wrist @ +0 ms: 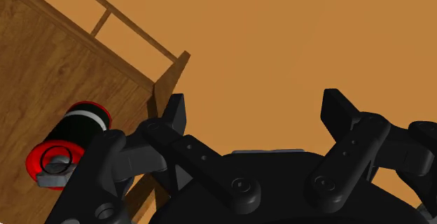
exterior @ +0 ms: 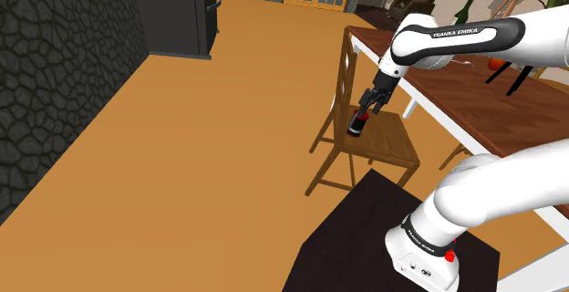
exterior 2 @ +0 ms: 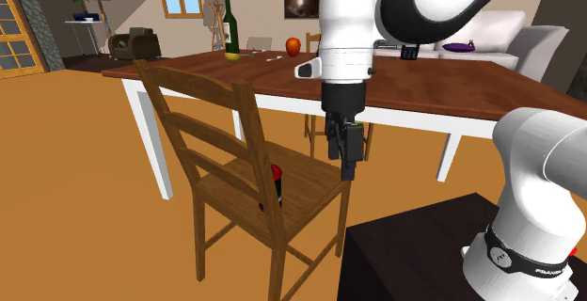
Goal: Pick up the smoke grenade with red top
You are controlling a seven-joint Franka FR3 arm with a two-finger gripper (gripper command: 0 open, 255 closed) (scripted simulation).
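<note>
The smoke grenade (exterior: 356, 123) is a black can with a red top, standing upright on the seat of a wooden chair (exterior: 390, 140). My gripper (exterior: 368, 108) hangs open just above and beside it. In the second exterior view the grenade (exterior 2: 277, 182) shows behind the slats of the chair (exterior 2: 311, 192), with the gripper (exterior 2: 347, 166) off to its right, over the seat's edge. In the wrist view the grenade (wrist: 70, 143) lies outside the left finger (wrist: 175, 112), not between the jaws. The gap of the gripper (wrist: 258, 114) looks down on orange floor past the seat corner (wrist: 56, 68).
A long brown table (exterior 2: 423, 83) on white legs stands just behind the chair, carrying a wine bottle (exterior 2: 227, 28) and an apple (exterior 2: 293, 45). My dark stand (exterior: 365, 235) sits close to the chair's front. A black cabinet (exterior: 182, 12) and a stone wall (exterior: 55, 80) border the orange floor.
</note>
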